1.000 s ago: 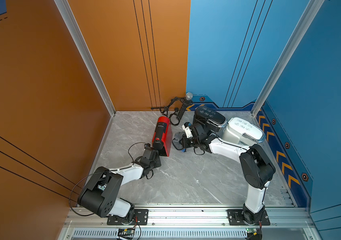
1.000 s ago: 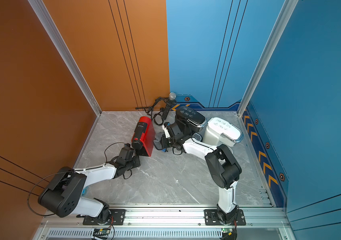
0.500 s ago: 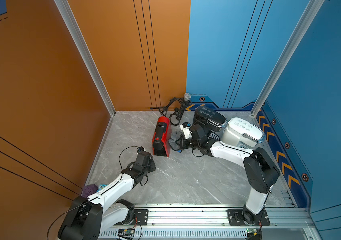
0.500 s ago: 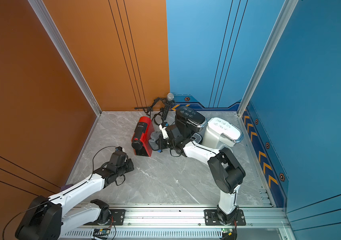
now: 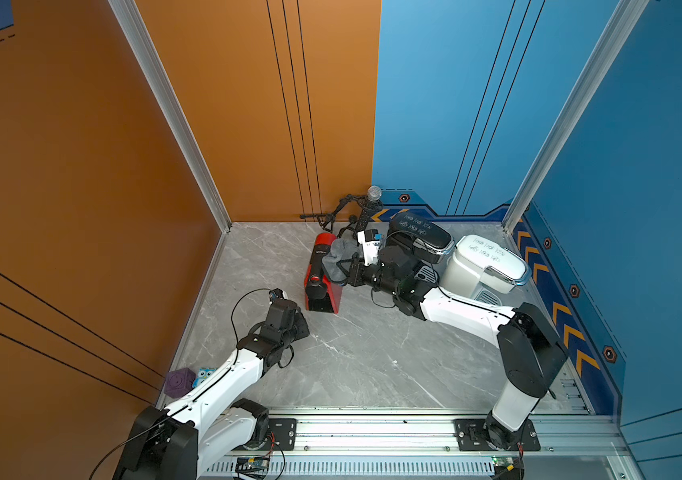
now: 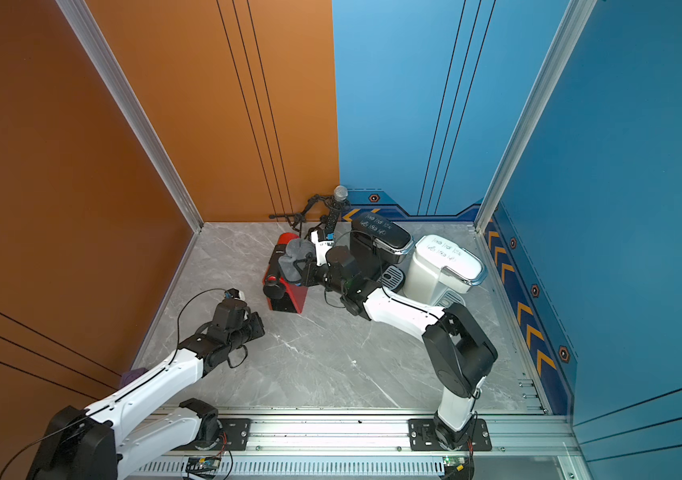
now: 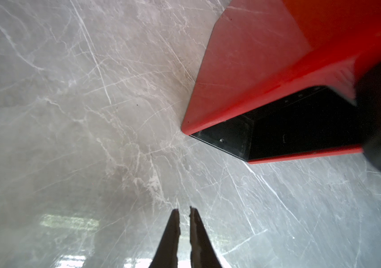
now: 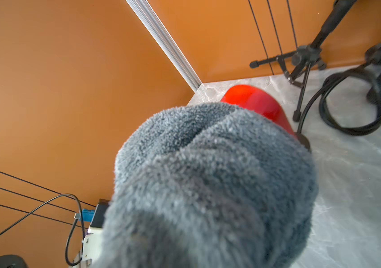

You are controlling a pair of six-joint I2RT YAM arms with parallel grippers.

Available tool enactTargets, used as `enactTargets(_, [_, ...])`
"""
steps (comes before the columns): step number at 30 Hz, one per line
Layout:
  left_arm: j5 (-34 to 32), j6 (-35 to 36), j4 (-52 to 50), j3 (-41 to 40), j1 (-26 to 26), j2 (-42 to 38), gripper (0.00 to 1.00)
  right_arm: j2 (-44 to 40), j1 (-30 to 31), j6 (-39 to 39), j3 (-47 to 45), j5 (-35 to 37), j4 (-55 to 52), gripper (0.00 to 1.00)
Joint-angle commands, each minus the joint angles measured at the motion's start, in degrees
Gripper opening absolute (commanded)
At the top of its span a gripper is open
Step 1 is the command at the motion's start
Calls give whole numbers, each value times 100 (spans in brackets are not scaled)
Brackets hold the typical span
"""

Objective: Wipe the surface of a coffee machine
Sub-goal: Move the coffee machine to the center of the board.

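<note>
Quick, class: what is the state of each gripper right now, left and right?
Left gripper: closed, holding nothing.
Right gripper: closed on the fluffy grey cloth, at the red plastic coffee machine.

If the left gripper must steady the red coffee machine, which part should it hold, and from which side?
Probably the thin red side wall at the open front of the coffee machine, from the robot's side. That edge is narrow, faces the shut left gripper and lies clear of the grey cloth on top.

Handwritten marks on the black machine's lid (image 5: pixel 416 226) and the white machine's lid (image 5: pixel 485 251) are too small to read
</note>
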Motion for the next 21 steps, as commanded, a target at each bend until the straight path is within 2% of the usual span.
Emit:
enactTargets(1, [75, 62, -150, 141, 52, 77, 13, 599, 107, 542, -325, 266, 662, 0])
enactTargets(7, [79, 49, -141, 102, 52, 94, 13, 1260, 158, 1050, -758, 436, 1391, 0])
enactTargets(14, [89, 53, -141, 147, 50, 138, 13, 2170, 218, 1418, -688, 574, 1729, 0])
enactTargets(17, [87, 67, -141, 124, 52, 114, 13, 2109, 196, 1419, -628, 526, 1722, 0])
enactTargets(21, [81, 75, -141, 120, 50, 121, 13, 1507, 138, 1060, -480, 618, 1239, 0])
